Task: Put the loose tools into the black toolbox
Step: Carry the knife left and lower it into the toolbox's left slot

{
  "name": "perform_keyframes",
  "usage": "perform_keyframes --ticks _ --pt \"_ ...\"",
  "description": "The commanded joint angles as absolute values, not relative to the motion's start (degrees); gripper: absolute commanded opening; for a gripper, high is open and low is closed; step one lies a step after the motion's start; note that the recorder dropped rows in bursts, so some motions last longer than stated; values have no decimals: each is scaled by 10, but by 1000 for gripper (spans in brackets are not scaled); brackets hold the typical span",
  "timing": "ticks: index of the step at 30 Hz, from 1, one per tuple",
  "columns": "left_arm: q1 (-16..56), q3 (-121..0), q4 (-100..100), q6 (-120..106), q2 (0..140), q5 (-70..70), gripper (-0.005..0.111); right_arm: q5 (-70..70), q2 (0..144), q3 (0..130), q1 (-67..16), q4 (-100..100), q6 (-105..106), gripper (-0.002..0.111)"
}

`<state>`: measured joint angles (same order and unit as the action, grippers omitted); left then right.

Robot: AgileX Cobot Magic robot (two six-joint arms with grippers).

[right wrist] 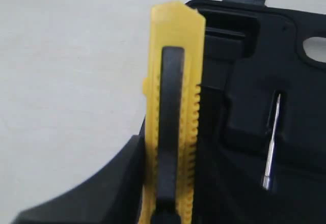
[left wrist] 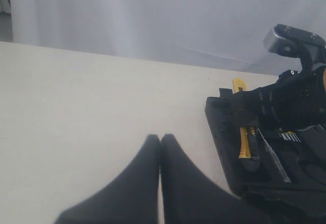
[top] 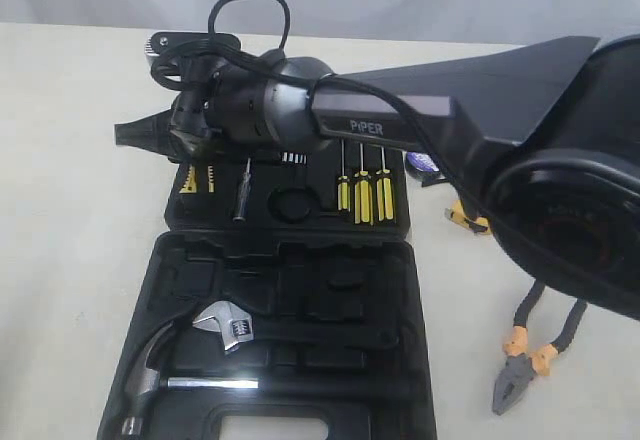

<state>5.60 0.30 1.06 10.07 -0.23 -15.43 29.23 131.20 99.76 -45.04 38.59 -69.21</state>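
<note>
One tool, the yellow-black utility knife (right wrist: 170, 132), sat clamped in the right pincer (top: 135, 135) at the black toolbox (right wrist: 254, 56) rim; released there, it might have missed its recess and slid onto the surface (right wrist: 66, 56).

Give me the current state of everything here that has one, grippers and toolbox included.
Black moulded-plastic toolbox: open, lying flat.
Right gripper: shut on yellow-black utility knife, at the toolbox's edge.
Left gripper: shut, empty.
Pliers with black-orange handles: loose on the table.
Steel hammer: seated in its recess.
Three yellow-handled screwdrivers: seated.
</note>
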Motion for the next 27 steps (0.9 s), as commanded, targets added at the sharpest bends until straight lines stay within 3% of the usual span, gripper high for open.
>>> perform_keyframes --ticks 1,27 --pt "59 0 12 100 0 -155 0 303 1311 1002 -449 389 -696 -1" --pt "59 0 13 100 0 -155 0 307 1338 998 -456 385 -687 0"
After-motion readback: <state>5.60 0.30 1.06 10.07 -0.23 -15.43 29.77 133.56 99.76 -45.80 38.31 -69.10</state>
